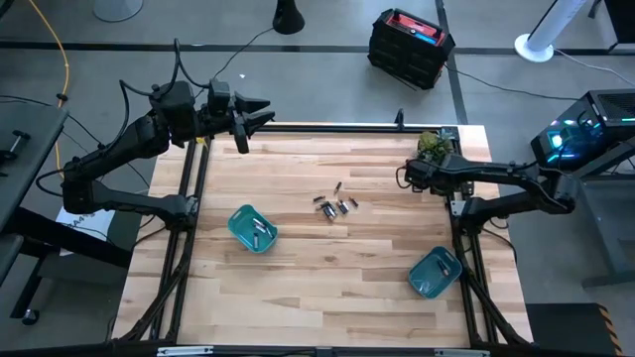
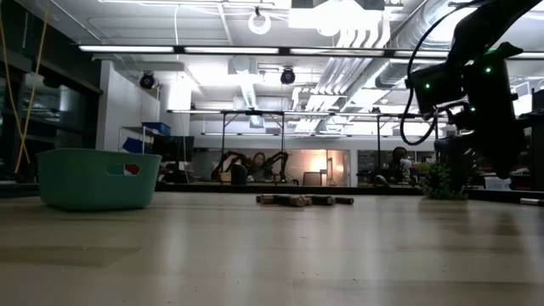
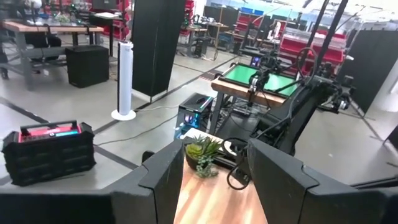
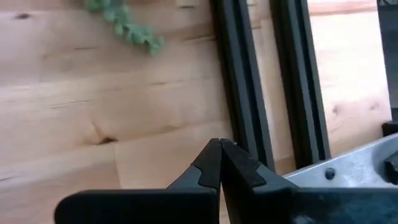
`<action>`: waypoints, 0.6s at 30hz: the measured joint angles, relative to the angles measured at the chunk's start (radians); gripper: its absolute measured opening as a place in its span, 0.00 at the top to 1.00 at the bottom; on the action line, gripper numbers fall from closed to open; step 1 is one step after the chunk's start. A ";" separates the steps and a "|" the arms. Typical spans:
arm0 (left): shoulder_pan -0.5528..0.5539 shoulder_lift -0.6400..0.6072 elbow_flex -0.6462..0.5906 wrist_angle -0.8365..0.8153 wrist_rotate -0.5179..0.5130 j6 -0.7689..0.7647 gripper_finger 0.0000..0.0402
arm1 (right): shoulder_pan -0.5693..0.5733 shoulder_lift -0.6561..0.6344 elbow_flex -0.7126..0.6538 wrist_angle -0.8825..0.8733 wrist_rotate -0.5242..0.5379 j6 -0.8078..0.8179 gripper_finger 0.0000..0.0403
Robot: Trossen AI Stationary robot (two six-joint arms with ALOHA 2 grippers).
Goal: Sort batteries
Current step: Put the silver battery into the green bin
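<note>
Several small silvery-grey batteries [image 1: 333, 206] lie in a loose cluster on the wooden table's middle; in the low view the batteries [image 2: 304, 201] show as a short row. A few more batteries [image 1: 261, 230] lie inside the left teal bin [image 1: 252, 227]. My left gripper [image 1: 266, 114] hangs open above the table's far left corner, pointing level toward the right; its fingers stand wide apart in the left wrist view [image 3: 214, 168]. My right gripper [image 1: 407, 176] is shut and empty, held near the table's right edge, right of the cluster; its tips meet in the right wrist view [image 4: 221, 146].
A second teal bin [image 1: 435, 271] stands near the table's near right corner. A small green plant [image 1: 430, 144] sits at the far right corner, close to my right arm. Dark frame rails [image 4: 249, 93] run along the table's edges. Bare wood lies around the cluster.
</note>
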 joint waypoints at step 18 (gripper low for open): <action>0.031 0.001 0.000 0.008 -0.018 0.108 0.57 | 0.028 0.138 -0.008 0.021 -0.224 -0.412 1.00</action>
